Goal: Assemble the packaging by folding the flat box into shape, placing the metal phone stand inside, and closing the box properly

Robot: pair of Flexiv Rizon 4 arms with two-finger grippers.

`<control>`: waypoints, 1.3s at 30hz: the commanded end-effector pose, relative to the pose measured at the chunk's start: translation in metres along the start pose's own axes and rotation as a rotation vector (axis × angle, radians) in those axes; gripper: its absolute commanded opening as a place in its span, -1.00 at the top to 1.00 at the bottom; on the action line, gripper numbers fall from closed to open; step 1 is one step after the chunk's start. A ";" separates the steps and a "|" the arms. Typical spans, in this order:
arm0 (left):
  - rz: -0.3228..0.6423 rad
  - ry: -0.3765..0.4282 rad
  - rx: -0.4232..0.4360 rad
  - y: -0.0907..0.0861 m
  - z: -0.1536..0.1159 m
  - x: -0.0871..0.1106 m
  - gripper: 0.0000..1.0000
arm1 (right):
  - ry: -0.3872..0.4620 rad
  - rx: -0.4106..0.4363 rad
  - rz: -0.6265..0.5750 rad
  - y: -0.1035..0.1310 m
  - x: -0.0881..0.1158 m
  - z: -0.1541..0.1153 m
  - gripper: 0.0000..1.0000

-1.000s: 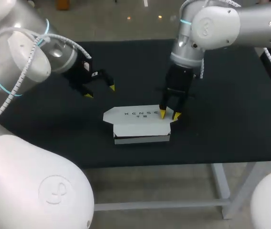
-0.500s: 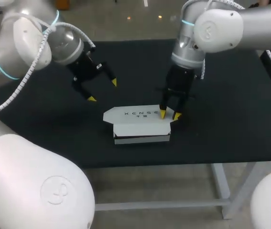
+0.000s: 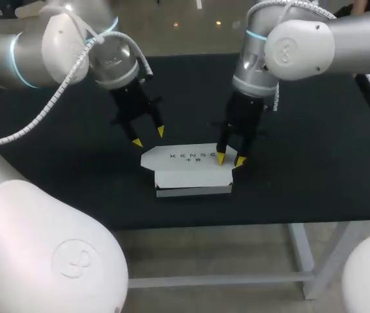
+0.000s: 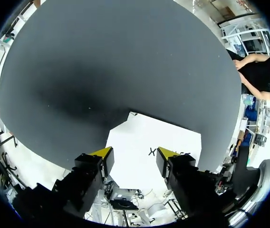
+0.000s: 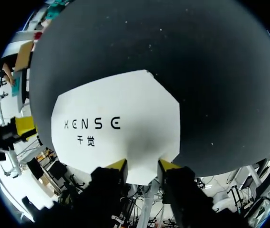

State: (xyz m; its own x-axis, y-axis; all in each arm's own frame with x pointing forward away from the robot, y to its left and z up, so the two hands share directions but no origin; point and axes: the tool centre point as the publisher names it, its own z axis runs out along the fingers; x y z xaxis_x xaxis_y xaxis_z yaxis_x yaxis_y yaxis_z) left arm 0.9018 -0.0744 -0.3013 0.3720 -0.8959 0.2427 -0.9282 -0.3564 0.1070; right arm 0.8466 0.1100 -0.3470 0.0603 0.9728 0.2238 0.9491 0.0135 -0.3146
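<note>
Lid closure in hand, both claws at the box

Head view: the white box (image 3: 195, 186) stands folded on the black table (image 3: 315, 163), its lid flap (image 3: 178, 157) lying over it, not yet pressed shut. My right claw (image 3: 230, 158) rests tips-down on the flap's end, fingers narrowly apart, gripping nothing. My left claw (image 3: 149, 137), fingers apart, hovers just behind the other end.

Left wrist view: the flap lies ahead of and beneath the claw (image 4: 135, 153), untouched.

Right wrist view: the flap spreads ahead of the claw (image 5: 143, 165).

I cannot see the phone stand. Next, I judge, my left claw comes down on the flap's left end and the flap is pressed shut.
</note>
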 end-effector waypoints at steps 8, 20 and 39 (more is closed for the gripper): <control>0.069 -0.091 0.031 0.024 0.022 -0.002 0.04 | 0.016 -0.032 0.007 -0.003 -0.002 0.003 0.11; 0.120 -0.033 0.040 0.027 0.038 -0.010 0.09 | 0.038 -0.070 0.013 -0.001 -0.003 0.007 0.11; 0.182 -0.038 0.062 0.036 0.050 -0.010 0.18 | 0.044 -0.155 0.032 0.006 -0.007 0.013 0.10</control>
State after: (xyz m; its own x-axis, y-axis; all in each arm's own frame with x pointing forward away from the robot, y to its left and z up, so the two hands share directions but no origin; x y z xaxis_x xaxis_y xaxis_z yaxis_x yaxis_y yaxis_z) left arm 0.8653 -0.0893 -0.3477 0.1976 -0.9542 0.2244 -0.9796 -0.2008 0.0085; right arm 0.8508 0.1072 -0.3603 0.0997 0.9614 0.2564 0.9807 -0.0514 -0.1888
